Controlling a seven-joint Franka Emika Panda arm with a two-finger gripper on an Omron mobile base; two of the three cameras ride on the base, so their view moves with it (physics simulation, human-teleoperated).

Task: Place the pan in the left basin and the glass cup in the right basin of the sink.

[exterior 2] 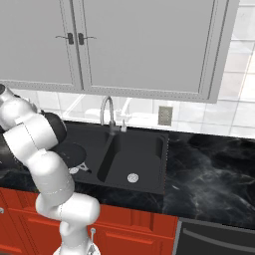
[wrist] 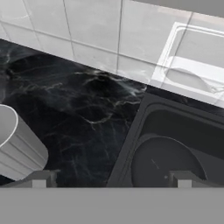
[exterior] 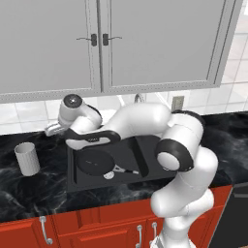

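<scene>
The black pan (exterior: 94, 161) lies flat in the left basin (exterior: 122, 152) of the sink (exterior 2: 164, 164), its thin handle pointing toward the divider. In the hand view the pan (wrist: 168, 164) sits low on the right inside the sink rim. The ribbed glass cup (exterior: 27, 158) stands upright on the dark counter, left of the sink. My gripper (exterior: 50, 130) hovers over the counter between cup and sink. It is open (wrist: 111, 178), nothing between its fingertips, with the glass cup (wrist: 17, 144) beside the left one. The right basin (exterior 2: 144, 152) holds nothing but its silver drain.
A curved chrome faucet (exterior 2: 106, 112) rises behind the sink's divider. Grey wall cabinets (exterior: 101, 43) hang overhead. A tiled backsplash (wrist: 87, 35) bounds the black marble counter (exterior 2: 209, 164). Red cabinet fronts (exterior: 97, 227) run below, and an outlet (exterior 2: 165, 115) sits on the wall.
</scene>
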